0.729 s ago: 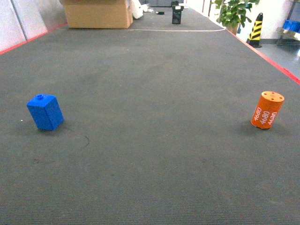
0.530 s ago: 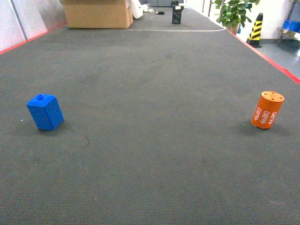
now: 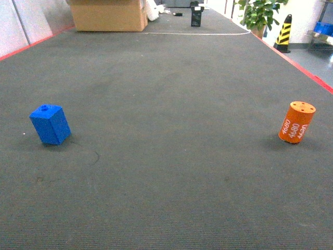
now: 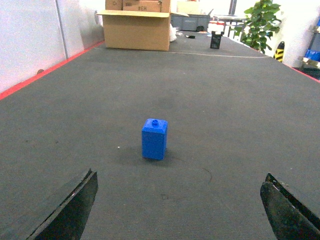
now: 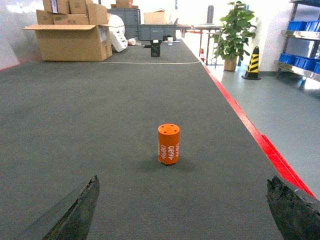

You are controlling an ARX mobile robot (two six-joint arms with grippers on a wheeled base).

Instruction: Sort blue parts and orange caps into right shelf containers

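Observation:
A blue part [image 3: 50, 124] stands upright on the dark mat at the left of the head view, and an orange cap [image 3: 297, 122] stands upright at the right. Neither gripper shows in the head view. My left gripper [image 4: 179, 200] is open, and the blue part [image 4: 154, 139] sits well ahead of its fingers, slightly left of centre. My right gripper [image 5: 183, 205] is open too, and the orange cap [image 5: 169, 144] stands ahead of it, apart from both fingers. Blue right shelf containers [image 5: 303, 62] sit on the steel shelf [image 5: 298, 71] far off to the right.
A red line [image 5: 260, 140] borders the mat on the right, with grey floor beyond it. At the far end are a cardboard box [image 3: 108, 15], a black object [image 3: 196, 15], a potted plant [image 3: 258, 13] and a yellow-black cone [image 3: 284, 32].

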